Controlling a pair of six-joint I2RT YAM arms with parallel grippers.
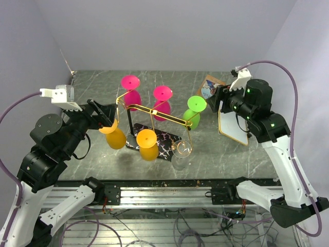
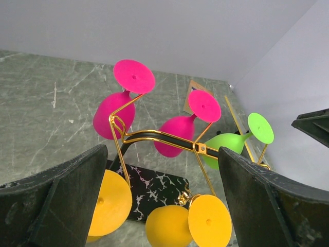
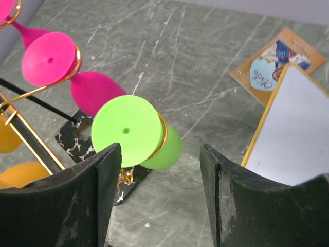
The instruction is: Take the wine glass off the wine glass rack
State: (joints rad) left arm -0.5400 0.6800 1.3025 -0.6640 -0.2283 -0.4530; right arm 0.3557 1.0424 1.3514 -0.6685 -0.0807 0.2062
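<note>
The wine glass rack (image 1: 154,111) is a gold wire stand on a black white-veined base (image 1: 163,144). Coloured wine glasses hang upside down from it: two pink (image 1: 131,91), one green (image 1: 194,110) and two orange (image 1: 148,144). A clear glass (image 1: 181,154) shows at the front right arm's end. My right gripper (image 1: 218,101) is open just right of the green glass (image 3: 127,130), which hangs beyond its left finger (image 3: 77,206). My left gripper (image 1: 106,115) is wide open at the rack's left side, above an orange glass (image 2: 109,202), holding nothing.
A white board with a yellow frame (image 1: 232,126) lies at the right under my right arm. A printed card (image 1: 209,87) lies behind it. Grey walls close the back and both sides of the marble-look table (image 1: 92,92).
</note>
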